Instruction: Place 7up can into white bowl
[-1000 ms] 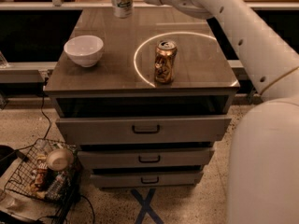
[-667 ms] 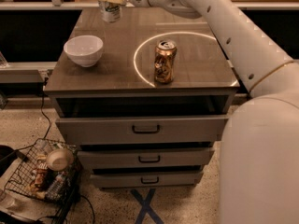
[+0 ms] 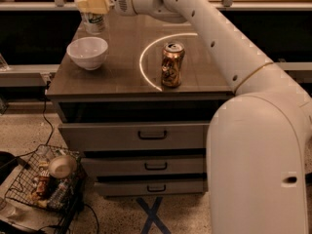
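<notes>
The 7up can is a slim silvery can with green markings, held upright in the air above the far left of the cabinet top. My gripper is shut on the can's upper part, its cream fingers across it. The white bowl sits on the cabinet top at the left, just in front of and below the can. The can's bottom hangs a little behind the bowl's far rim.
A brown-gold soda can stands mid-top inside a bright ring of light. The wooden cabinet top sits over several drawers. A wire basket with clutter lies on the floor at the lower left. My white arm spans the right side.
My gripper has carried the 7up can leftward along the back of the cabinet, from near the middle to above and behind the white bowl. The bowl and the brown-gold can have not moved.
</notes>
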